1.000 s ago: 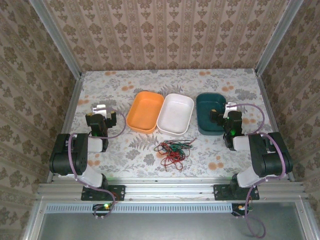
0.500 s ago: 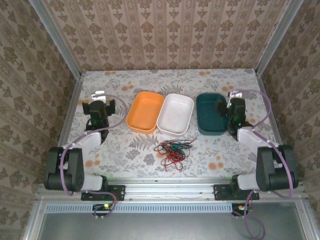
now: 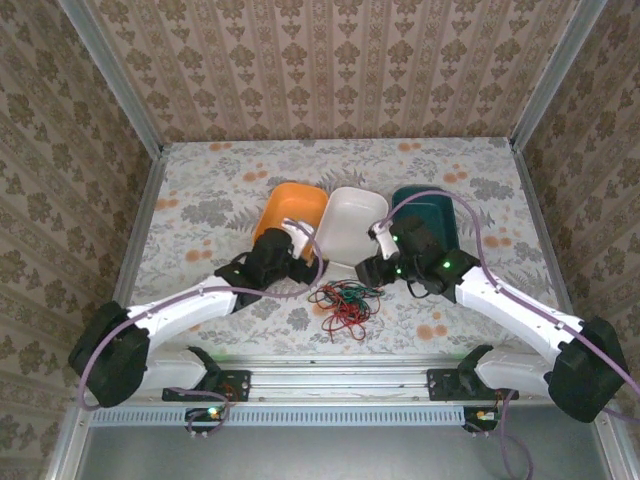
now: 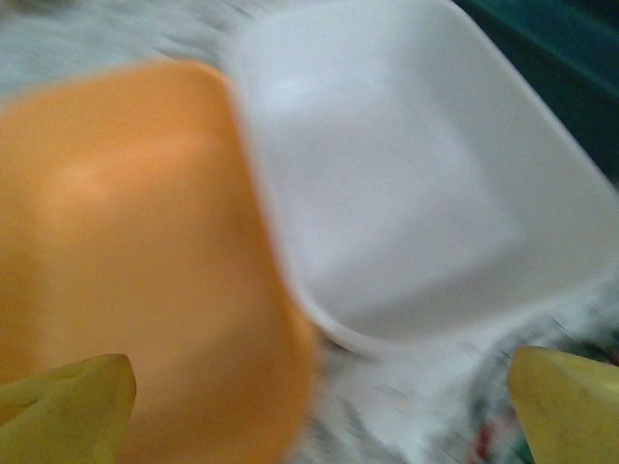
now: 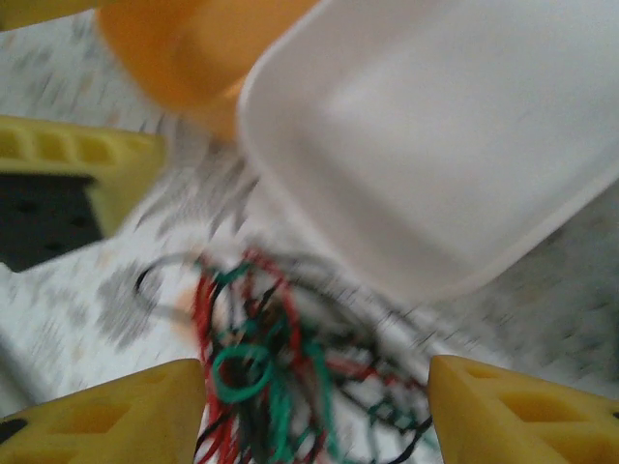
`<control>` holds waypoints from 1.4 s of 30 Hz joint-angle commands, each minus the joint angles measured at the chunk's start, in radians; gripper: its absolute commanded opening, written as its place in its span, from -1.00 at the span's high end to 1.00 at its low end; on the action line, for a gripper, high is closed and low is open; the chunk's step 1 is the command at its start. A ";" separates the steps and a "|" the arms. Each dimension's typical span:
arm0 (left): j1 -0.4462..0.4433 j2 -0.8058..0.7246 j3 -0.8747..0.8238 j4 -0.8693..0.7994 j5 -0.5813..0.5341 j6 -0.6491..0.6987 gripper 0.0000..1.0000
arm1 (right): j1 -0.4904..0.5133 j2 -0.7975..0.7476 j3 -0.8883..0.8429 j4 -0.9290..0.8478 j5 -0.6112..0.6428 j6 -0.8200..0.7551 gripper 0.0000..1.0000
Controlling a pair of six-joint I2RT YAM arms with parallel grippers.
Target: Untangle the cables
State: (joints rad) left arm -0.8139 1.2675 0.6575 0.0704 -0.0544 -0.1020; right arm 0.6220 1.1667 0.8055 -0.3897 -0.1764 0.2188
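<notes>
The cables [image 3: 344, 304] lie in a small tangle of red, green and black wire on the patterned table, just in front of the trays. My left gripper [image 3: 305, 262] hovers at the tangle's upper left, over the near edge of the orange tray [image 3: 283, 212]. My right gripper [image 3: 366, 272] hovers at its upper right. In the right wrist view the cables [image 5: 280, 377] lie between my open gripper's [image 5: 314, 416] yellow fingers, untouched. The left gripper [image 4: 319, 416] is open too, with blurred tray edges and tablecloth between its fingers.
Three trays stand in a row behind the tangle: orange, white [image 3: 352, 212] and dark teal [image 3: 442, 208]. The white tray [image 5: 455, 145] is close above the cables in the right wrist view. A yellow finger of the left gripper [image 5: 87, 159] shows there too. Patterned walls enclose the table.
Both arms have swung in from the table's outer sides to the centre and now hang over the tangle. The cables have not moved. Both wrist views are motion-blurred.
</notes>
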 commanded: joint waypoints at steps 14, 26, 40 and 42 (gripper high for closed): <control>-0.126 0.005 0.103 -0.296 0.251 0.079 -1.00 | 0.068 0.097 -0.073 -0.056 -0.186 0.037 0.42; -0.156 0.224 0.137 -0.132 0.174 0.090 -0.81 | 0.049 0.024 -0.034 -0.091 -0.180 0.012 1.00; -0.131 0.383 0.123 -0.039 0.190 0.058 0.25 | -0.060 -0.190 0.005 -0.129 -0.284 0.068 1.00; -0.127 0.399 0.124 -0.034 0.185 0.052 0.53 | -0.076 -0.209 0.016 -0.142 -0.285 0.069 1.00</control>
State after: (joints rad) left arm -0.9539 1.6310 0.7753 0.0479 0.1501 -0.0475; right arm 0.5640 0.9985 0.7734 -0.5060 -0.4065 0.2691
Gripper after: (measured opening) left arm 0.278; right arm 0.069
